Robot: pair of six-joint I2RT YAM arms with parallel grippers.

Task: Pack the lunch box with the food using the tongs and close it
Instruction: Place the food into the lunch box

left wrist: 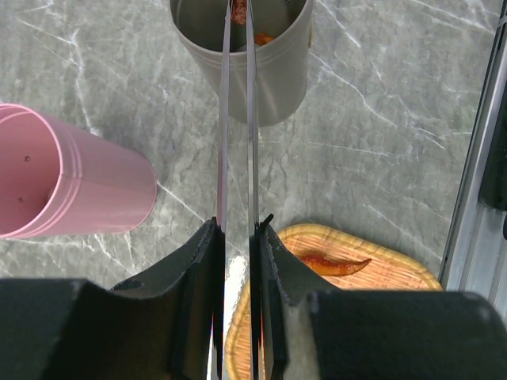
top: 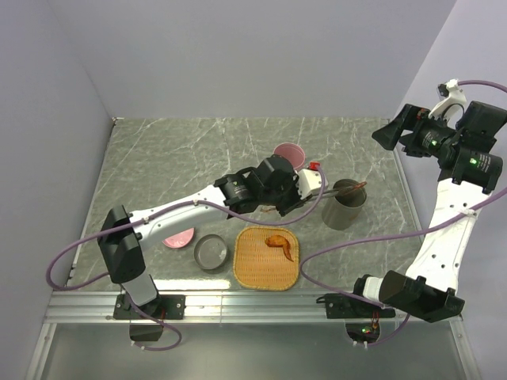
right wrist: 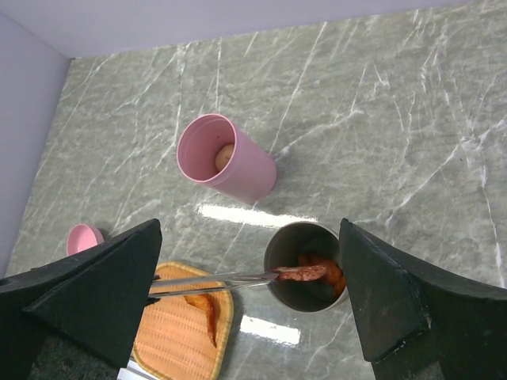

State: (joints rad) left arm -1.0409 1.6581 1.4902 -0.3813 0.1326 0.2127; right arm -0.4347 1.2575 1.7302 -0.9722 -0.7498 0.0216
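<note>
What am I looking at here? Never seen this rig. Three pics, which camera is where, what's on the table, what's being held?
These are two robot arms bolted at the table's near edge, each ending in a two-finger gripper.

The overhead view comes from a fixed camera above and behind the arms. The other two come from cameras on each wrist, looking past that arm's own fingers.

On the marble-patterned table: a tall grey cup, a tall pink cup with a beige ball inside, a shallow grey dish, a shallow pink dish, and a woven tray holding a brown-orange food piece.

The left gripper is shut on metal tongs, whose tips hold a food bit over the grey cup. The right gripper is open, holding nothing, raised off to the side.
</note>
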